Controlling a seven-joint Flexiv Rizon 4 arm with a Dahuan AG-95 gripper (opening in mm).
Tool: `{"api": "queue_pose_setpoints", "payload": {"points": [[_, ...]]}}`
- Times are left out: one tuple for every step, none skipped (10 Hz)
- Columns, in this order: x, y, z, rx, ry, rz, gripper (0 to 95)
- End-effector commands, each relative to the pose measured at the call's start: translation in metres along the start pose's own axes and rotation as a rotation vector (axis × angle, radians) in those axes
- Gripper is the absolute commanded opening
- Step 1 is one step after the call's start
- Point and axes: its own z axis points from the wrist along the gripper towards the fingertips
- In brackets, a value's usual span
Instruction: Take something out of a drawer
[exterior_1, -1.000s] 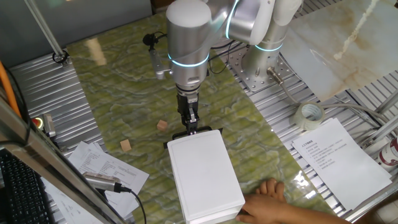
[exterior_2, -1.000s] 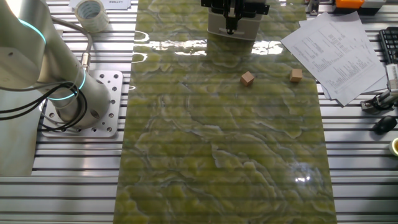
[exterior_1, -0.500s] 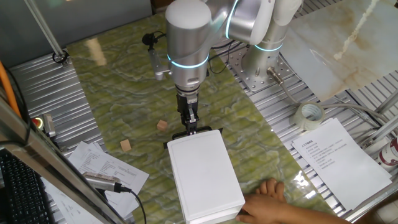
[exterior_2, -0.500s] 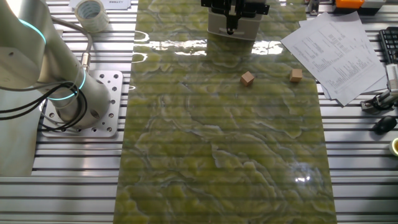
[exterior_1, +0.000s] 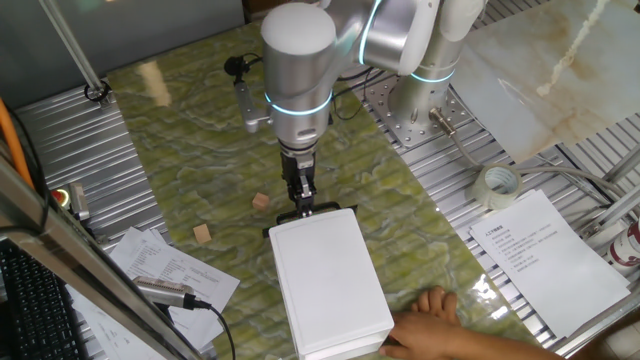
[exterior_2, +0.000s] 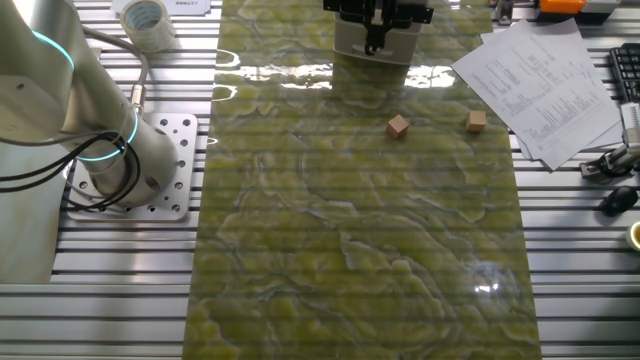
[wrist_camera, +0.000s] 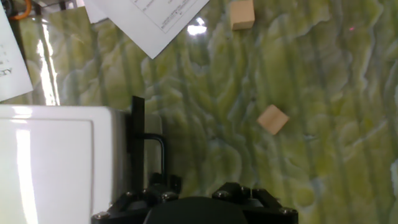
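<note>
The long white box (exterior_1: 330, 280) lies on the green mat. Its drawer shows only as a black front edge (exterior_1: 300, 218) at the box's far end, shut or nearly shut, so its inside is hidden. My gripper (exterior_1: 304, 203) points straight down at that edge with the fingers close together on the drawer's black handle (wrist_camera: 160, 152). In the other fixed view the gripper (exterior_2: 375, 40) hangs in front of the box's end (exterior_2: 352, 45). In the hand view the box (wrist_camera: 56, 155) is at the left and the black edge (wrist_camera: 137, 140) stands beside it. No cube from the drawer shows.
Two small tan cubes (exterior_1: 262, 201) (exterior_1: 203, 234) lie on the mat left of the box; they also show in the hand view (wrist_camera: 273, 119) (wrist_camera: 242, 14). A person's hand (exterior_1: 430, 308) rests at the box's near end. Papers (exterior_1: 535, 255), a tape roll (exterior_1: 498, 183) and the arm's base (exterior_1: 415, 110) are around.
The arm's wrist has shifted slightly left and away from the box. The box, the drawer edge and the cubes look unmoved.
</note>
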Motion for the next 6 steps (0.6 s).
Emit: {"api": "queue_pose_setpoints", "payload": {"points": [[-0.0021, -0.0005, 0.0036, 0.009, -0.012, 0.005, 38.0], [-0.0022, -0.0012, 0.0033, 0.009, -0.012, 0.006, 38.0], [-0.0023, -0.0017, 0.003, 0.008, -0.011, 0.007, 38.0], [-0.0023, -0.0025, 0.0024, 0.007, -0.012, 0.006, 38.0], [-0.0024, -0.0028, 0.0023, 0.015, -0.013, 0.006, 38.0], [-0.0024, -0.004, 0.0016, 0.019, -0.013, 0.004, 38.0]]}}
